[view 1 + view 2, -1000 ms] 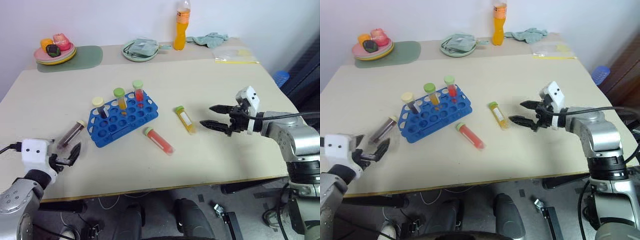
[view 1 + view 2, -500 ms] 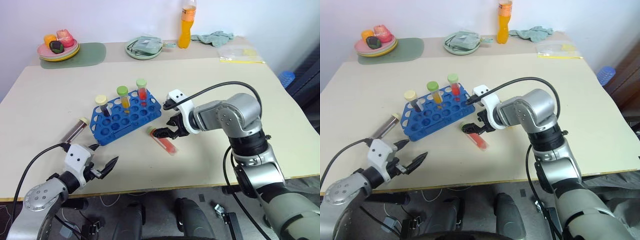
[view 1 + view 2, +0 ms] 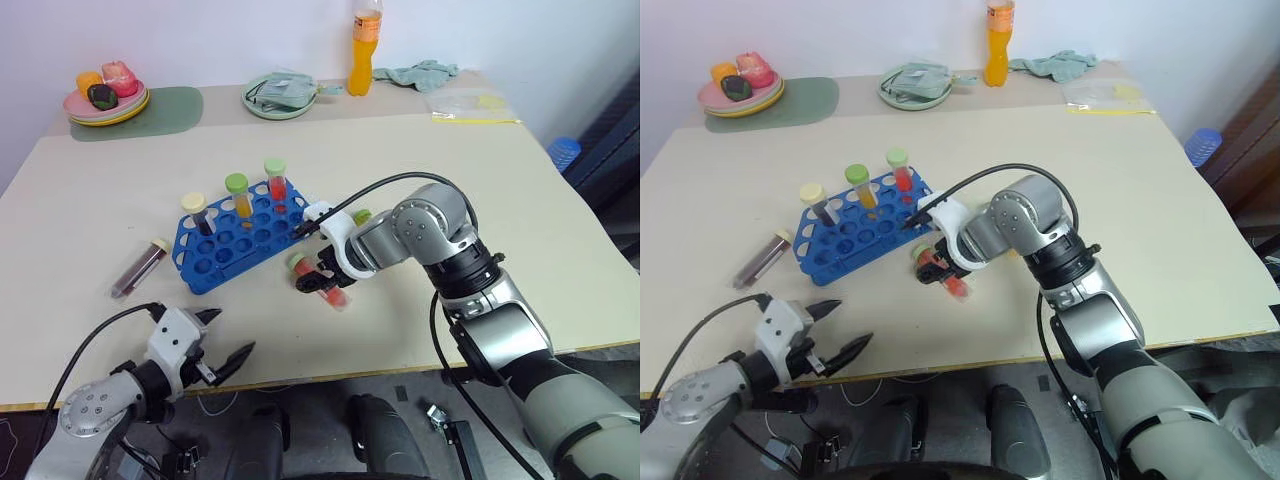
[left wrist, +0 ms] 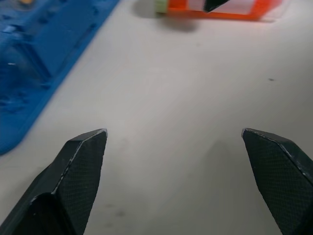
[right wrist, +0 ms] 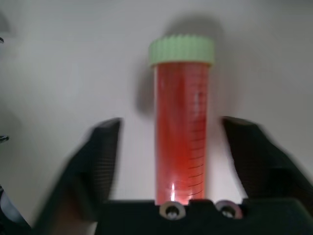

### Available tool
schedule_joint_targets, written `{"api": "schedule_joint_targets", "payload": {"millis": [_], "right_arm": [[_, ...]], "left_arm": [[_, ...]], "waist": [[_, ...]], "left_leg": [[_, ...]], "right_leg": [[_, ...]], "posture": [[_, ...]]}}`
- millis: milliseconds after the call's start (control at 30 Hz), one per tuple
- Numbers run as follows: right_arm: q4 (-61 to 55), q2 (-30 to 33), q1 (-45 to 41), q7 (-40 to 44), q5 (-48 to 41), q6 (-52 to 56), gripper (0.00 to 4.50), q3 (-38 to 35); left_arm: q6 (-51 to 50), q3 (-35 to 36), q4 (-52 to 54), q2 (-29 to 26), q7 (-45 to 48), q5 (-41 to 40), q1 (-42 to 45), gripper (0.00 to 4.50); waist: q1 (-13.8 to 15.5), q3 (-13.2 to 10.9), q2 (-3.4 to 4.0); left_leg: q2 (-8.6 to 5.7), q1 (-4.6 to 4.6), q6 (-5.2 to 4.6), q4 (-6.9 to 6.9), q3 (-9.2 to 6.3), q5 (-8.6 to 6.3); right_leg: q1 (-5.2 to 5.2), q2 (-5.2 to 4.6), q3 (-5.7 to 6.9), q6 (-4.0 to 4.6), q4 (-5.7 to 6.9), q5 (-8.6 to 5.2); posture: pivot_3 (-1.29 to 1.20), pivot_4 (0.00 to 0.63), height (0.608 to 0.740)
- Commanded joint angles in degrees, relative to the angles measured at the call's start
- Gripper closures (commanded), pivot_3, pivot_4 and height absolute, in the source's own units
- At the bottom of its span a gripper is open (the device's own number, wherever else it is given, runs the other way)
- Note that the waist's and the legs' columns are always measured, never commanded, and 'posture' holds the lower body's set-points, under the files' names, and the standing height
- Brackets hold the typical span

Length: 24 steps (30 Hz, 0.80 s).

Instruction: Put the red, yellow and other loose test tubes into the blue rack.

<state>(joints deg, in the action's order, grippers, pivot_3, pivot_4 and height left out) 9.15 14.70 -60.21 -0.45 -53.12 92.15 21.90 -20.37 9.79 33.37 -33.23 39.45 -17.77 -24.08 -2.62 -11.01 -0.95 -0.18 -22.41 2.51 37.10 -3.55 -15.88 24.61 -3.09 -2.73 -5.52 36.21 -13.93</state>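
The right end effector (image 5: 171, 161) straddles the red tube (image 5: 180, 132), fingers apart and not yet touching it, positioned for a grasp. This tube lies flat on the surface (image 3: 500, 200) at 4 o'clock from the blue rack (image 3: 245, 240). The left end effector (image 3: 225, 345) is spread wide, holding nothing. The maroon tube (image 3: 140, 268) lies at 8 o'clock from the rack.

Blurred at the edges in the right wrist view: both black fingers (image 5: 100, 161) of the right gripper (image 5: 181, 147), yet clearly not touching the red test tube (image 5: 181, 142); tube's lower end hidden behind the gripper body. Mostly hidden behind the right wrist: the yellow-orange test tube (image 3: 361, 216), green cap alone peeking out. Cut off by the left wrist picture's edge: the blue rack (image 4: 34, 54). Too small to identify: food on the far plates (image 3: 105, 100).
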Motion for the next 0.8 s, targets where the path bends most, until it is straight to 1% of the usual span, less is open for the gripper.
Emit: {"api": "schedule_joint_targets", "payload": {"millis": [33,67,100,200,300,367,400,433,467,500,600,700,800], "right_arm": [[-1.2,1.2,-2.1,-1.0,-4.3,0.4,2.86,0.6],[-1.5,1.9,-2.4,-0.9,-5.2,0.4,3.35,0.7],[-2.2,2.6,-2.6,-0.1,-6.4,0.4,3.73,0.3],[-7.8,4.8,-2.0,4.8,-9.5,0.4,3.73,-2.6],[-18.3,8.9,1.1,13.2,-6.7,-7.1,3.73,-4.4],[-24.7,11.3,6.2,20.5,0.2,-22.5,3.73,-5.1],[-26.2,11.7,8.0,22.6,3.0,-27.8,3.73,-5.2],[-26.4,10.3,11.1,23.5,6.3,-35.2,3.73,-6.8],[-25.4,8.3,13.6,22.5,8.8,-40.3,3.73,-8.2],[-23.5,5.6,16.1,20.4,12.5,-46.4,3.73,-8.9],[-16.8,-2.6,20.8,16.7,22.9,-64.1,3.73,-9.6],[-9.5,-9.0,21.5,15.3,27.8,-73.0,3.73,-10.8],[-3.3,-13.1,21.3,16.0,32.0,-80.8,3.73,-10.7]], "left_arm": [[1.7,-0.1,2.0,-0.6,0.4,0.2,-0.7,0.0],[1.8,-0.1,2.1,-0.6,0.2,0.5,-0.8,0.0],[2.0,0.3,2.2,-0.6,0.1,0.6,-1.0,0.0],[2.7,1.7,2.3,-0.6,-0.2,0.6,-2.0,0.0],[3.5,3.2,2.6,0.9,-1.8,-0.1,-2.1,0.0],[4.6,3.2,3.1,2.9,-3.8,-0.1,-1.3,0.0],[5.2,3.2,3.2,3.6,-4.3,0.0,-0.9,0.0],[5.8,2.1,3.7,6.0,-5.6,-0.9,-0.1,0.0],[7.9,0.9,3.7,8.7,-6.7,-1.3,0.9,0.0],[8.8,-1.2,3.9,10.5,-8.2,0.0,1.8,0.0],[10.3,-5.6,2.8,13.6,-10.1,3.2,4.2,0.0],[11.0,-8.2,1.6,14.3,-10.6,4.6,5.6,0.0],[11.3,-10.0,0.8,14.9,-11.3,5.0,6.8,0.0]], "waist": [[0.0,0.0,0.0],[0.0,0.0,0.0],[0.0,0.0,0.0],[0.1,0.0,0.0],[0.1,0.0,0.0],[0.2,0.0,-0.03],[0.2,0.0,-0.05],[0.2,0.0,-0.04],[0.2,0.0,-0.05],[0.2,0.0,-0.04],[0.0,0.1,-0.07],[0.0,0.1,-0.04],[0.1,0.0,-0.03]], "left_leg": [[0.01,0.0,0.0,0.0,0.0,0.0],[0.02,0.0,0.0,0.01,-0.01,0.0],[0.02,0.0,0.0,0.01,-0.01,0.0],[0.02,-0.01,-0.01,0.01,-0.02,0.0],[0.05,-0.02,-0.07,0.0,-0.04,-0.04],[0.09,-0.02,-0.12,0.01,-0.06,-0.07],[0.12,-0.01,-0.12,0.03,-0.09,-0.07],[0.12,0.01,-0.12,0.03,-0.09,-0.07],[0.12,0.01,-0.12,0.05,-0.06,-0.07],[0.12,0.03,-0.12,0.08,-0.04,-0.07],[0.13,0.08,-0.11,0.13,0.01,-0.06],[0.15,0.1,-0.09,0.09,0.02,-0.05],[0.15,0.11,-0.09,0.06,0.01,-0.05]], "right_leg": [[0.0,0.02,0.0,0.0,0.0,0.0],[0.0,0.04,0.0,0.0,0.0,0.0],[0.0,0.05,0.0,0.0,0.0,0.0],[-0.01,0.05,0.0,0.0,-0.02,0.0],[0.0,0.11,0.0,-0.02,-0.04,0.0],[-0.02,0.16,0.02,-0.04,-0.05,0.0],[-0.05,0.18,0.06,-0.05,-0.06,0.0],[-0.1,0.19,0.07,-0.06,-0.09,0.0],[-0.1,0.19,0.05,-0.07,-0.09,0.0],[-0.12,0.19,0.03,-0.18,-0.09,0.06],[-0.12,0.22,-0.07,-0.23,-0.01,0.12],[-0.07,0.27,-0.11,-0.21,0.05,0.13],[-0.06,0.27,-0.12,-0.19,0.06,0.14]], "posture": [[0.0,0.15,0.74],[0.0,0.15,0.74],[0.0,0.15,0.74],[0.0,0.15,0.74],[0.0,0.15,0.74],[0.0,0.15,0.74],[0.0,0.15,0.74],[0.0,0.15,0.74],[0.0,0.15,0.74],[0.0,0.15,0.74],[0.0,0.15,0.74],[0.0,0.15,0.74],[0.0,0.15,0.74]]}}
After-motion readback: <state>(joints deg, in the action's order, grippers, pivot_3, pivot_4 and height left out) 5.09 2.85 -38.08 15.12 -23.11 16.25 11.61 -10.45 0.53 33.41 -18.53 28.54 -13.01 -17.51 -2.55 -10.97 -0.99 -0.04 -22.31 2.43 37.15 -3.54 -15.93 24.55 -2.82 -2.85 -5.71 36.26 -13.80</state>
